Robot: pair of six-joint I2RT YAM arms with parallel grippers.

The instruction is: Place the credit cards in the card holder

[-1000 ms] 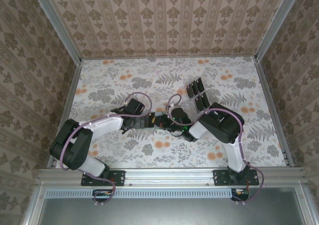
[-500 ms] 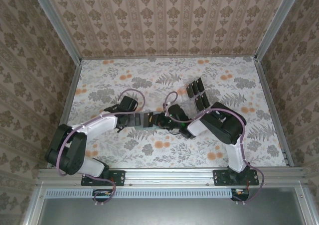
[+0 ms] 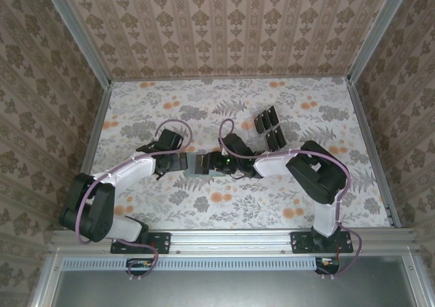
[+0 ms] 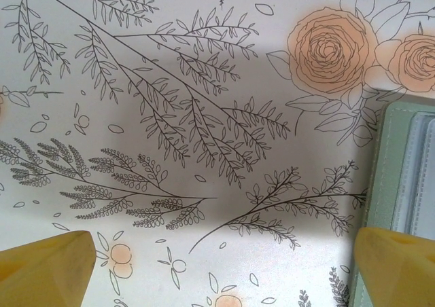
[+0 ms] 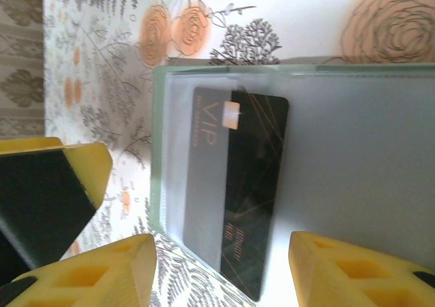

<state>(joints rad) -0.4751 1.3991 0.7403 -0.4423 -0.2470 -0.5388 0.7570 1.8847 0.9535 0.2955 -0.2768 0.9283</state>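
Credit cards: five lie beyond the card holder; a sixth card sits partly sleeved inside it, end jutting between the right gripper's parted, empty fingers. Left gripper gapes beside the holder. Risk: a finger snags the loose card, dragging it out.

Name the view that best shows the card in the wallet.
Right wrist: the card lies large, half tucked into the wallet. The top view makes the wallet tiny; the left wrist catches its edge.
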